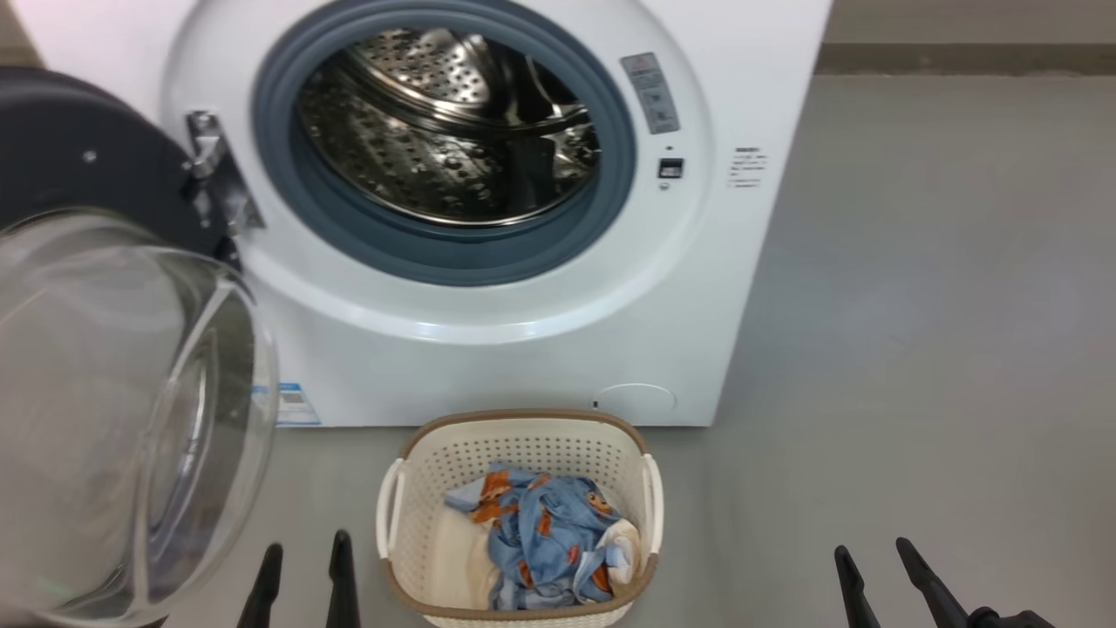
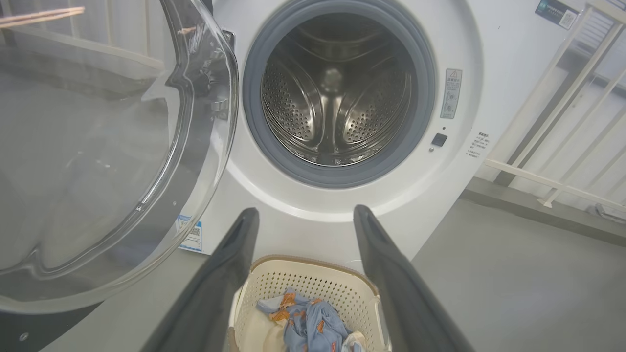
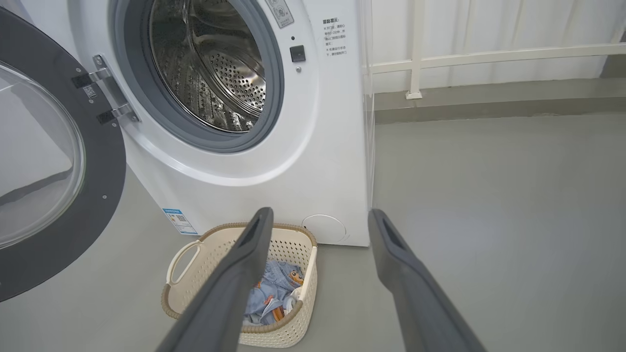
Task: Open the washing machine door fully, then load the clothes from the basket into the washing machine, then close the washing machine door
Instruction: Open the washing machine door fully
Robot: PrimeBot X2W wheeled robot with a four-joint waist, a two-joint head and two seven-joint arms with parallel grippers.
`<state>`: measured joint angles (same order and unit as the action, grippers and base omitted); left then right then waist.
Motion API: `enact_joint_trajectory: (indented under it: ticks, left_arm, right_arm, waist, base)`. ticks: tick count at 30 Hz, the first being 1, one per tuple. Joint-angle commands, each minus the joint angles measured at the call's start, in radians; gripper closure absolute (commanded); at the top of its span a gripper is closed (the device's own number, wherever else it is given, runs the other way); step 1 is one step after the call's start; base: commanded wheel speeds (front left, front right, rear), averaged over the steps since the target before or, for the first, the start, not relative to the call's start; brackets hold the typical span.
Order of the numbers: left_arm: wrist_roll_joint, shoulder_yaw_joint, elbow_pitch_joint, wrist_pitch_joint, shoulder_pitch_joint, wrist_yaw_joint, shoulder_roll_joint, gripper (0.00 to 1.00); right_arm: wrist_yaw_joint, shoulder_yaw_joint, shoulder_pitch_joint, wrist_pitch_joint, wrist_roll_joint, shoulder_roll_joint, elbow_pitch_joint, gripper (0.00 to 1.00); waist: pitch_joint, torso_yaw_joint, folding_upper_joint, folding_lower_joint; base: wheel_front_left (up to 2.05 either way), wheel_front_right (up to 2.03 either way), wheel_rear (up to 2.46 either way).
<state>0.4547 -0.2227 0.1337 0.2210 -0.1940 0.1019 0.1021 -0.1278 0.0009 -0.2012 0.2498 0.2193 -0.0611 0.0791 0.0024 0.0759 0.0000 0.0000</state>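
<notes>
Hovering released, left claw (image 1: 305, 545) and right claw (image 1: 872, 549) are flanking the basket (image 1: 523, 417), clothes (image 1: 540, 532) unloaded, washing machine door (image 1: 70, 148) seemingly fully open.

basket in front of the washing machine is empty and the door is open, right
No: the basket is not empty; the head view shows the clothes in it. It does stand before the washing machine, its door open.

One washing machine (image 1: 540, 366) with one round door (image 1: 78, 157) and one steel drum (image 1: 436, 131). One basket (image 1: 523, 449) with two white handles (image 1: 390, 515), holding one bundle of clothes (image 1: 545, 532). Two claws: left claw (image 1: 306, 545) and right claw (image 1: 872, 549), two fingers (image 1: 342, 576) each.
</notes>
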Motion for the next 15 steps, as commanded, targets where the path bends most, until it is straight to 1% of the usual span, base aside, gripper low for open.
enact_joint_trajectory:
  ticks: [1,5,6,11,15]
  left_arm:
    - [0.001,0.038,0.011,0.015,0.013,-0.007,0.002,0.0]
    - [-0.019,0.073,-0.063,0.036,-0.003,-0.02,0.003,0.0]
    - [-0.041,0.091,-0.09,0.039,-0.008,-0.03,0.003,0.0]
    - [-0.083,0.15,-0.11,0.04,-0.013,-0.071,-0.02,0.0]
    - [-0.1,0.187,-0.127,0.041,-0.015,-0.096,-0.038,0.0]
  right_arm:
    - [-0.003,0.028,0.041,0.012,-0.015,-0.015,-0.03,0.0]
    - [-0.003,0.023,0.033,0.012,-0.022,-0.018,-0.045,0.0]
    - [-0.003,0.021,0.03,0.012,-0.026,-0.018,-0.049,0.0]
    - [-0.003,0.005,0.024,0.012,-0.038,-0.017,-0.054,0.0]
    - [-0.003,-0.004,0.031,0.012,-0.055,-0.012,-0.052,0.0]
  waist:
    - [0.007,-0.043,0.0,0.0]
    - [0.002,-0.057,0.0,0.0]
    - [0.0,-0.06,0.0,0.0]
    - [-0.005,-0.057,0.0,0.0]
    - [-0.005,-0.049,0.0,0.0]
  base:
    - [0.0,0.0,0.0]
    - [0.0,0.0,0.0]
    - [0.0,0.0,0.0]
    - [0.0,0.0,0.0]
    - [0.0,0.0,0.0]
